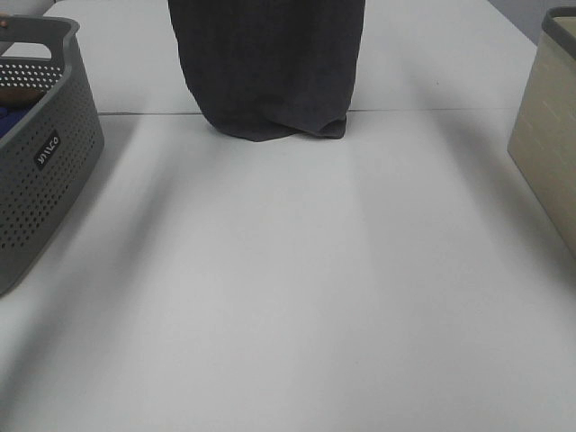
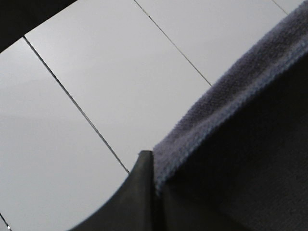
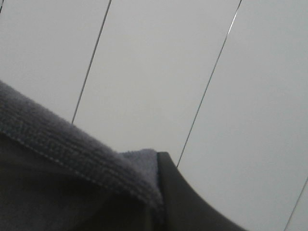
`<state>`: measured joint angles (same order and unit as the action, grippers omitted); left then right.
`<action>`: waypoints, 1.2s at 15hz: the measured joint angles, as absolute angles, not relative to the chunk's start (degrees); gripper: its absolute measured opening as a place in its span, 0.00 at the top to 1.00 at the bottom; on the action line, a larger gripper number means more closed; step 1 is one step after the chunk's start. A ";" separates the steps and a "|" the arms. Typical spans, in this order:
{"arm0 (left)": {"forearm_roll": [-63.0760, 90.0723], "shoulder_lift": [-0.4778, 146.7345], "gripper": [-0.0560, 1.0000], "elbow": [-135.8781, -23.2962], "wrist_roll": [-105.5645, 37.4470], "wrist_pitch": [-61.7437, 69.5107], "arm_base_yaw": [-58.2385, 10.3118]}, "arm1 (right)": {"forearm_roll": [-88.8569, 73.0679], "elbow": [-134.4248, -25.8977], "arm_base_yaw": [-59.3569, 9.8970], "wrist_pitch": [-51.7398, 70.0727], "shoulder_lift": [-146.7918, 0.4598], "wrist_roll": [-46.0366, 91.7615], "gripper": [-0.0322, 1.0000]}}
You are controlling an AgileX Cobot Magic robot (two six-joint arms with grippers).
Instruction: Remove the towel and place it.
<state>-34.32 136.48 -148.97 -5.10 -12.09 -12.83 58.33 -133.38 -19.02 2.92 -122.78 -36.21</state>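
The left gripper (image 2: 155,174) is closed, its one visible dark finger (image 2: 139,202) pressed against the hem of the towel (image 2: 226,101) and pinching it. The right gripper (image 3: 158,188) is clamped on the towel's edge in the same way, one dark finger (image 3: 187,207) showing beside the fabric. Both wrists hang well above the table (image 2: 96,72)

Table (image 1: 288,297): white, matte top, soft shadows lying across it. Thin dark seam (image 1: 135,112) runs left to right across far part. Grey perforated basket (image 1: 45,180) stands at left edge, black label on its side, partly out of view. Beige bin (image 1: 549,135) with dark rim stands at right edge, also partly out of view. Dark grey towel (image 1: 270,72) hangs at far middle, bunched lower end resting on table at seam.
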 joint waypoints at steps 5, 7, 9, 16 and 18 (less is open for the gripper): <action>-32.95 136.13 0.95 -148.97 -3.04 0.92 -14.95 | 36.84 -133.38 -19.71 16.27 -122.15 -30.19 0.96; -30.08 134.93 0.95 -148.97 -2.92 15.24 -17.53 | 27.16 -133.38 -19.82 24.06 -121.12 -21.66 0.96; -24.64 132.58 0.95 -148.97 -6.30 33.63 -19.48 | 15.24 -133.38 -19.82 35.52 -119.00 -10.26 0.96; -7.16 126.62 0.95 -148.91 -10.71 68.12 -20.34 | 1.72 -133.44 -19.82 66.69 -112.47 2.41 0.96; -5.96 126.62 0.95 -148.51 -10.83 68.58 -20.34 | 1.72 -133.33 -19.82 68.70 -112.30 3.09 0.96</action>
<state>-5.96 126.62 -148.51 -10.83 68.58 -20.34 1.72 -133.33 -19.82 68.70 -112.30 3.09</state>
